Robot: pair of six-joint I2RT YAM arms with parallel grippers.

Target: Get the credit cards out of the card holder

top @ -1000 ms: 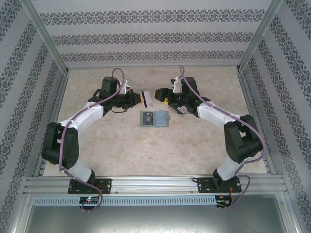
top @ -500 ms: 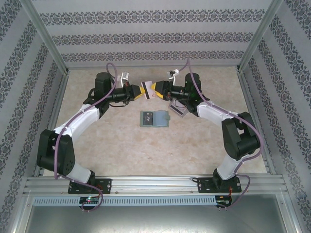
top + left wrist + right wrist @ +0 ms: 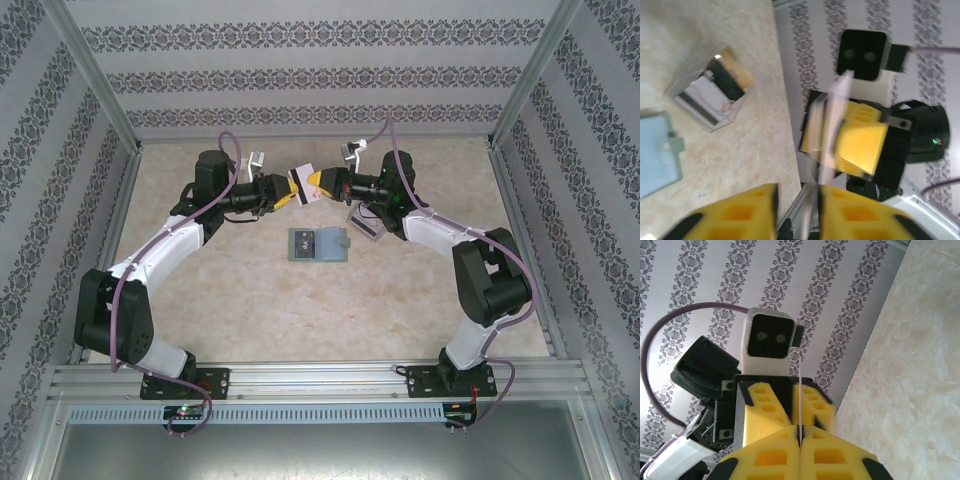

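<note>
Pinching one credit card (image 3: 800,385) edge-on: right claw (image 3: 800,432), yellow fingers pressed together on the card's edge, raised over the far middle of the desk (image 3: 250,290). Facing it tip to tip: left claw (image 3: 799,200), fingers parted, the same card standing in the gap between them. Lying open and flat on the desk below, apart from both claws: sage-green card holder (image 3: 318,245). Resting near the holder, on its right: clear box (image 3: 710,95) containing further cards.

Card (image 3: 299,184) between left tool (image 3: 286,192) and right tool (image 3: 318,186), behind card holder (image 3: 319,244); box (image 3: 366,224) right of it.
</note>
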